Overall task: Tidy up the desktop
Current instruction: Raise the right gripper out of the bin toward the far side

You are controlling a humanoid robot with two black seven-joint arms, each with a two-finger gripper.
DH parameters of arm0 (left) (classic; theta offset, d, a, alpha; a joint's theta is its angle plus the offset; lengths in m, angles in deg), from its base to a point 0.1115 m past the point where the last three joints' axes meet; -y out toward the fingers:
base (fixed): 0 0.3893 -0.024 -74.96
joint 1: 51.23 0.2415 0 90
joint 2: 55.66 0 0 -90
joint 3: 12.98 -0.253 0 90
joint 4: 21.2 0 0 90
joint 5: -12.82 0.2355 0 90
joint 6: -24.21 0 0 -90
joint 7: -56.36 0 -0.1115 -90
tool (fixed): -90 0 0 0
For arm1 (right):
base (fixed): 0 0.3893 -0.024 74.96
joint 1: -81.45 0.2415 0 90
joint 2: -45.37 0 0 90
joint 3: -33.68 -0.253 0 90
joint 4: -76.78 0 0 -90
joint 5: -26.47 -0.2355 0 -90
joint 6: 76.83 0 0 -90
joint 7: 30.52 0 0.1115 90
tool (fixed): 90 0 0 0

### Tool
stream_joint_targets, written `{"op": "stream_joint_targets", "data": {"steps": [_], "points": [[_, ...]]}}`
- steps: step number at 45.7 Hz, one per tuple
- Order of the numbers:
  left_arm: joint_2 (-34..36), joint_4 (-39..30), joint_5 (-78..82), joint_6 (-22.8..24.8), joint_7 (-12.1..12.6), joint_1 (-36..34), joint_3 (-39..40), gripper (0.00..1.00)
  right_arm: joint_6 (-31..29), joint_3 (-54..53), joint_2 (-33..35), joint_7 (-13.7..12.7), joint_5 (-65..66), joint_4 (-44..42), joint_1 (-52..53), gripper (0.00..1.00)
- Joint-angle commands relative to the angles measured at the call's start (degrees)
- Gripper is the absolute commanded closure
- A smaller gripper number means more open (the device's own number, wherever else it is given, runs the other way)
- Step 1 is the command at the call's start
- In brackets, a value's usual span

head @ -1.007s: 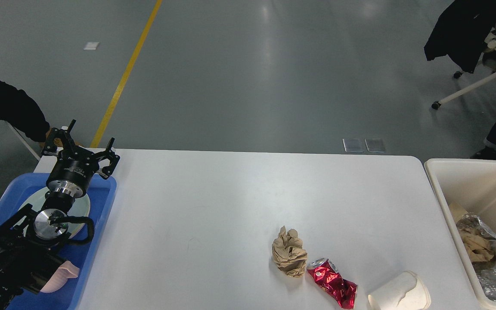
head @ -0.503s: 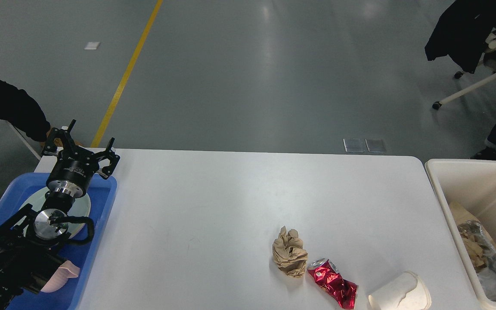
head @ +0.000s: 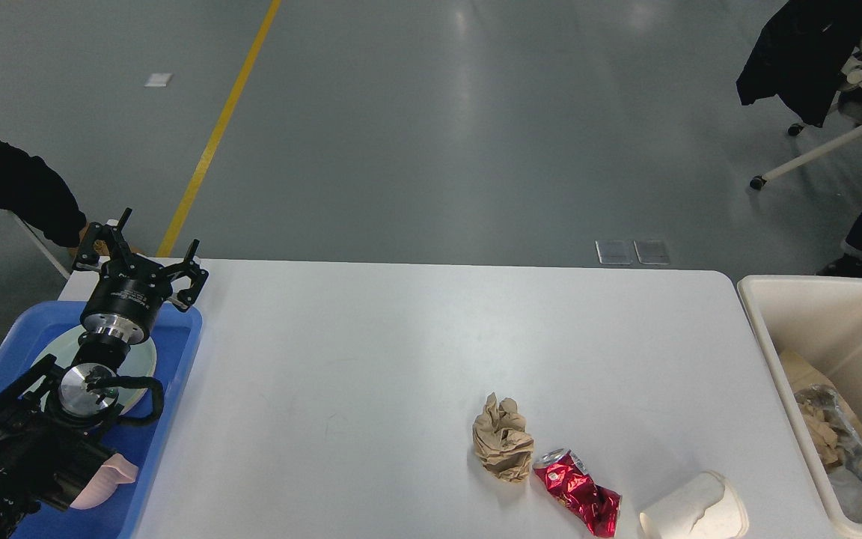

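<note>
Only the left gripper (head: 139,262) is seen, at the far left, above the far end of the blue tray (head: 176,352); its two fingers are spread apart and nothing is held between them. No right gripper is visible, so nothing can be said about it.

The desktop (head: 371,359) fills the middle of the view, and three pieces of rubbish are left on its near right part: a crumpled brown paper ball (head: 503,438), a crushed red can (head: 578,492) just beside it, and a white paper cup (head: 694,510) lying on its side near the front edge. The cream bin (head: 812,299) stands at the right end of the desktop, and crumpled paper and foil are already seen inside it. In the tray, a pale plate (head: 143,359) and a pink item (head: 105,479) are partly hidden by the arm.

It is judged that the rubbish is to be carried to the bin next, piece by piece. All three pieces are well apart from the left gripper and much closer to the bin, so the right arm is probably better suited. The cup is best gripped lightly across its body, because it is already dented and can be squashed. The can and the paper ball lie close together, so care is needed not to push one when the other is taken.
</note>
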Motion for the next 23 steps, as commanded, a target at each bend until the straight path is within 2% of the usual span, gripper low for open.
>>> {"op": "stream_joint_targets", "data": {"steps": [1, 12, 23], "points": [[0.00, 0.00, 0.00, 0.00, 0.00, 0.00, 0.00, 0.04, -3.77, 0.15, -5.53, 0.00, -0.38, 0.45, 12.30, 0.00], [0.00, 0.00, 0.00, 0.00, 0.00, 0.00, 0.00, 0.04, -3.77, -0.73, -23.90, 0.00, -0.82, 6.69, 25.75, 0.00], [0.00, 0.00, 0.00, 0.00, 0.00, 0.08, 0.00, 0.04, -3.77, -3.37, -36.30, 0.18, -0.99, 13.72, 27.87, 0.00]]}}
